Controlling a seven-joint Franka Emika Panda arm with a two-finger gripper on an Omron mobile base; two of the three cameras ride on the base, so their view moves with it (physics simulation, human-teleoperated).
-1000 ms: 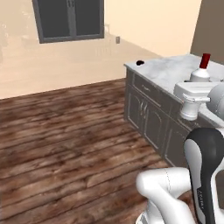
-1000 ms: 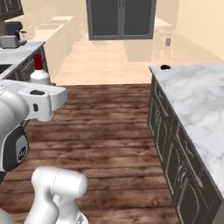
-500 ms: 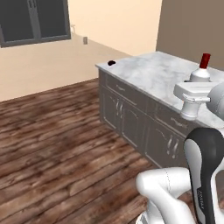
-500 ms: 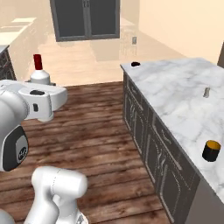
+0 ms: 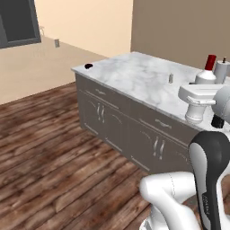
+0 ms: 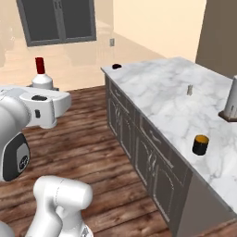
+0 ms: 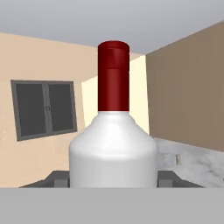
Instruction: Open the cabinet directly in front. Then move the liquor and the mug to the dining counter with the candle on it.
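We see our two-finger gripper [image 7: 113, 177] pinching the small white bottle of liquor with a red cap [image 7: 113, 144], upright at centre frame in the hand view. The black candle with orange inside [image 6: 200, 145] stands at right on the white marble dining counter [image 6: 157, 92], well apart from the tiny grey-beige object [image 6: 189, 90].

A: What lies underfoot? 
B: A dark wood plank floor [image 5: 54, 157], running up to beige walls [image 6: 157, 23].
A: Anything on the far wall?
B: A dark-framed window [image 6: 58, 21] with two panes, and a small grey wall plate [image 6: 111, 42] just beside it, lower down
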